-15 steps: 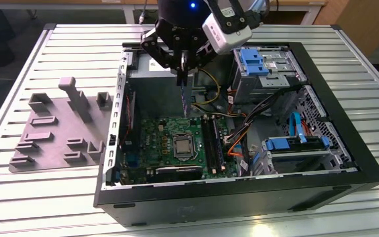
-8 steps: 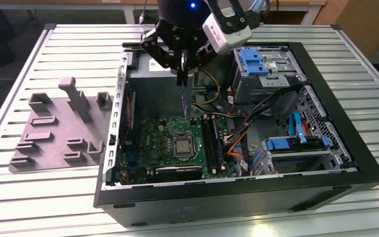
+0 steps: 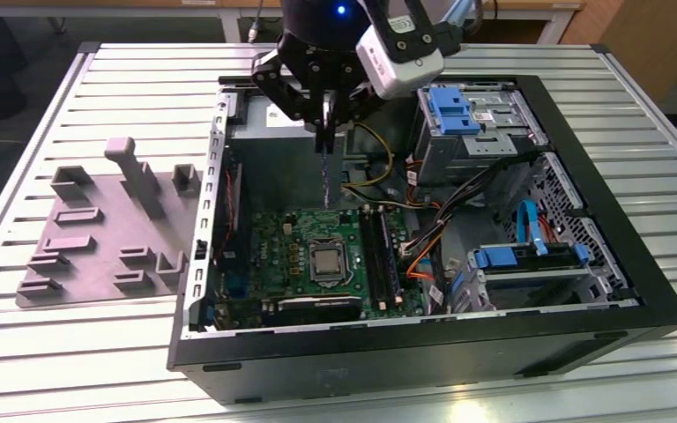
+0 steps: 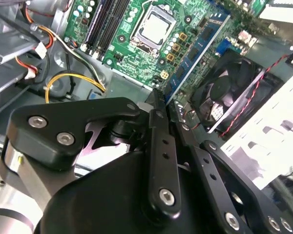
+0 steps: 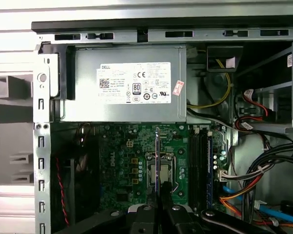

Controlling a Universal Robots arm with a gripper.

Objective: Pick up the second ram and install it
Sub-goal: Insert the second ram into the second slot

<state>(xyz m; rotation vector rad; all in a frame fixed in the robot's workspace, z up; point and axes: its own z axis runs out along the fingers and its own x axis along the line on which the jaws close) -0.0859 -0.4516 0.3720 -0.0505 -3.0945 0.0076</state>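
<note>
Blue-green and thin, the second ram (image 3: 325, 176) hangs upright, edge-on, pinched between the closed jaws of the gripper (image 3: 325, 119), above the green motherboard (image 3: 278, 251) inside the open computer case (image 3: 433, 352), beside the black memory slots (image 3: 376, 256).

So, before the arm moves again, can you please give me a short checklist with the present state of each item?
1. The second ram is held in the gripper: ok, the fingers are shut on its upper end.
2. Stick hangs upright, edge down: ok in the exterior view.
3. Stick is clear of the motherboard: ok, it hangs above the board, not seated.
4. Stick is over the black memory slots: not ok, in the first wrist view it lines up with the processor socket beside them.
5. Slot latches open: cannot tell.
6. Orange cables away from the slots: cannot tell, they run close by.
</note>
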